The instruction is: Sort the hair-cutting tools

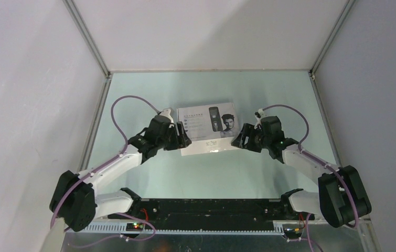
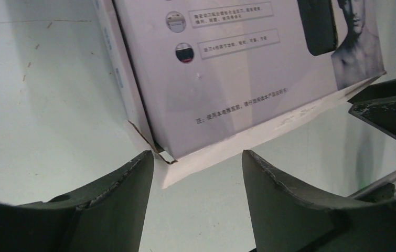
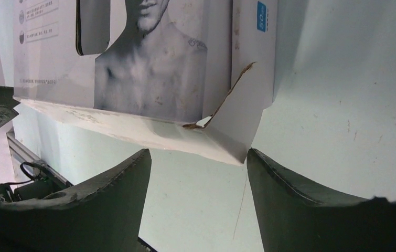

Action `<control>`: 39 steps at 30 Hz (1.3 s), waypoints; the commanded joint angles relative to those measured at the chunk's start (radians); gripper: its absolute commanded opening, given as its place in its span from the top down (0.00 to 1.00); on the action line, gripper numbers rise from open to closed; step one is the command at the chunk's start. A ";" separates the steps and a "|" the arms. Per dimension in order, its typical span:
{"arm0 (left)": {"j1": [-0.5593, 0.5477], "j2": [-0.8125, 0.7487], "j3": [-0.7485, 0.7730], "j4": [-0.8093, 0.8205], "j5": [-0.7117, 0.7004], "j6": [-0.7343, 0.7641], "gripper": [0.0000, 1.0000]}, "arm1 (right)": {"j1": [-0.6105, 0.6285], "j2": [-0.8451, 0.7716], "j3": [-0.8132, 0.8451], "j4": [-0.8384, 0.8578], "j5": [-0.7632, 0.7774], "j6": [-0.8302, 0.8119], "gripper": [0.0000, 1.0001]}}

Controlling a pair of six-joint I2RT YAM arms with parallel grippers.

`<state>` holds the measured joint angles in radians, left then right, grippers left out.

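The white box (image 1: pixel 206 129) lies closed at the centre of the frame. The hair-cutting tools show in no view and are presumably inside it. The left gripper (image 1: pixel 183 138) and right gripper (image 1: pixel 238 138) sit at its lower corners, fingers spread, each straddling a torn flap without touching. Uneven closing could rip the cardboard further or skid the box across the table (image 1: pixel 206 173).
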<state>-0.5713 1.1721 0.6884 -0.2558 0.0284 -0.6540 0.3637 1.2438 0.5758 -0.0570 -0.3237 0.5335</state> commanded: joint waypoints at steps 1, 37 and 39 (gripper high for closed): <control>-0.012 -0.019 0.052 -0.028 0.062 0.016 0.32 | 0.002 -0.048 0.027 -0.026 -0.046 0.030 0.30; -0.050 -0.054 0.118 -0.113 0.196 -0.086 0.35 | 0.040 -0.197 0.105 -0.189 -0.110 0.126 0.34; -0.049 -0.054 0.119 -0.112 0.199 -0.090 0.35 | 0.043 -0.196 0.105 -0.185 -0.111 0.133 0.34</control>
<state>-0.5938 1.1431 0.7631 -0.4095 0.1196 -0.6918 0.3767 1.0687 0.6289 -0.2806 -0.3534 0.6189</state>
